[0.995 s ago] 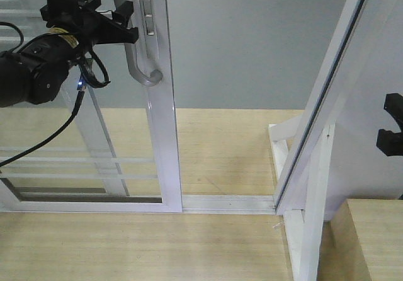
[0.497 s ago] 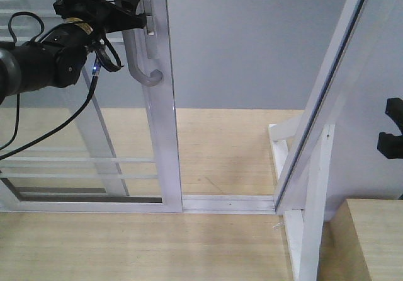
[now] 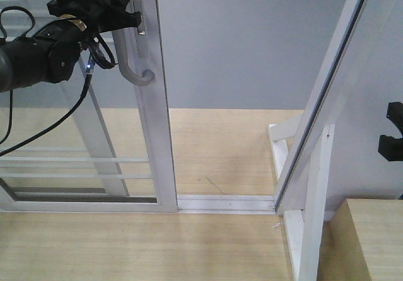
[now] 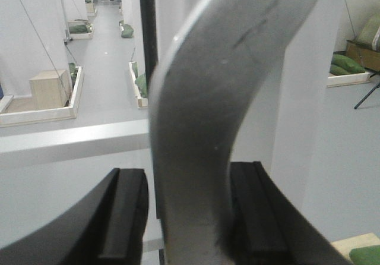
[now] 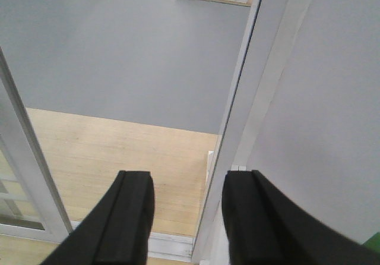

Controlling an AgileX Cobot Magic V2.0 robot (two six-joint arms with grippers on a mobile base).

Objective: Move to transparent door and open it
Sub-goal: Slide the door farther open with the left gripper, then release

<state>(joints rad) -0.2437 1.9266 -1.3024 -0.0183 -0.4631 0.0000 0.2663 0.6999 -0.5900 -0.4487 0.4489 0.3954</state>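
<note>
Grey pull handle (image 4: 208,128) of the transparent door (image 3: 150,136) sits pinched in the left claw (image 4: 187,217).

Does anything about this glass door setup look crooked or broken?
The white-framed panel on the right leans visibly, propped by a white brace, while the transparent door stands straight in its floor track. No damage shows.

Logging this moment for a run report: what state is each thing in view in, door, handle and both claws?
transparent door: partly slid open, a gap between it and the slanted white frame.
grey pull handle: sits between the left claw's fingers.
left claw: around the handle; full closure unclear.
right claw: open, holding nothing.
</note>
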